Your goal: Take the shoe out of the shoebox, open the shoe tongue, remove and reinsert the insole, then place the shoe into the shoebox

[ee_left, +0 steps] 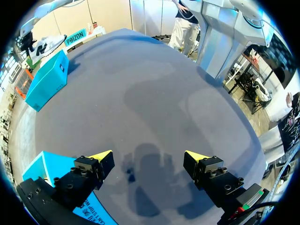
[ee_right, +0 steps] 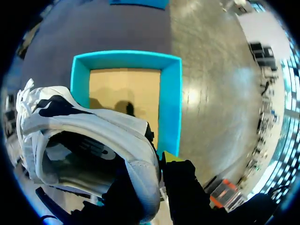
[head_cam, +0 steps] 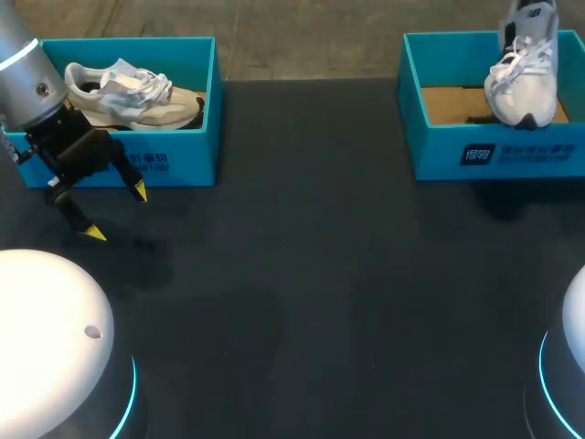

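Toward the far side of the table (head_cam: 320, 274), the left gripper (head_cam: 114, 212) hangs just in front of the left shoebox (head_cam: 183, 155), fingers spread wide with nothing in them. A beige sneaker (head_cam: 137, 96) lies in that box.

On the right, the white sneaker (head_cam: 526, 78) hangs roughly toe-down over the right shoebox (head_cam: 439, 146), whose cardboard floor is bare. The right gripper (ee_right: 159, 164) is clamped on the heel collar, one finger inside the shoe and the yellow-tipped one outside.

My guess on handling: it's light, padded and floppy up top, stiffer at the sole, so it'll probably swing from a heel pinch. The collar looks fine for lifting. For the tongue and insole bit I'd set it sole-down on the table. Then one gripper pins the heel while the other pulls the tongue's top edge.
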{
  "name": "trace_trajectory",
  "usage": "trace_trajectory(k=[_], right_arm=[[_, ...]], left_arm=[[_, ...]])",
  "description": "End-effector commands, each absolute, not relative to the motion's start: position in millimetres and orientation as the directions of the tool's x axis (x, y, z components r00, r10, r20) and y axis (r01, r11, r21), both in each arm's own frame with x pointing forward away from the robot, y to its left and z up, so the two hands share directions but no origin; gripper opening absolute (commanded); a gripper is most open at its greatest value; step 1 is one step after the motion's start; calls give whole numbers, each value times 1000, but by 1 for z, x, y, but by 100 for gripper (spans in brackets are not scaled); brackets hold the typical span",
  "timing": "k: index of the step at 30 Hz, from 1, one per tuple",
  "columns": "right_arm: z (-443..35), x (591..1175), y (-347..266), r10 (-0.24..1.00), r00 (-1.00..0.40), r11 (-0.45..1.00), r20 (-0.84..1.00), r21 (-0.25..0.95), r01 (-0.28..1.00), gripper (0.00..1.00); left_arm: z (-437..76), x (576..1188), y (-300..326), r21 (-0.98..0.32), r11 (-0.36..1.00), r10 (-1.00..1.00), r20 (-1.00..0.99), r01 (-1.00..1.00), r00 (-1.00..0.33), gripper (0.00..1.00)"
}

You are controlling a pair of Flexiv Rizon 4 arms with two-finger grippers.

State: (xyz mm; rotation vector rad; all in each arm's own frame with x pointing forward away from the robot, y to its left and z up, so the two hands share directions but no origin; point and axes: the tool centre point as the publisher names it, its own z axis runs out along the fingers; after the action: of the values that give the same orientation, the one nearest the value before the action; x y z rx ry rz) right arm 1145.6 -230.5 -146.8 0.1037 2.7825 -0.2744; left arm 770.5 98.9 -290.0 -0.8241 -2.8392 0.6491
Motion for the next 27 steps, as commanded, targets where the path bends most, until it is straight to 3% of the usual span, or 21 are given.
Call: trace_trajectory(k=[1,6,15,27], right_arm=[[-147,1134,-240,507,-801,817,-318,-117,564,0],[-150,1125,-249,694,-665,669,-274,-92,737,0],[-150,1108,-274,896,-396,388,-199,-79,918,0],[-150,1108,-274,896,-396,388,-199,-79,918,0]], left_arm=[[-290,770,99,-430,761,534,-8,485,-845,100],[-290,770,99,-430,761,534,-8,485,-845,100],[-290,770,99,-430,761,534,-8,485,-845,100],[-290,770,99,-430,761,534,-8,485,-845,100]])
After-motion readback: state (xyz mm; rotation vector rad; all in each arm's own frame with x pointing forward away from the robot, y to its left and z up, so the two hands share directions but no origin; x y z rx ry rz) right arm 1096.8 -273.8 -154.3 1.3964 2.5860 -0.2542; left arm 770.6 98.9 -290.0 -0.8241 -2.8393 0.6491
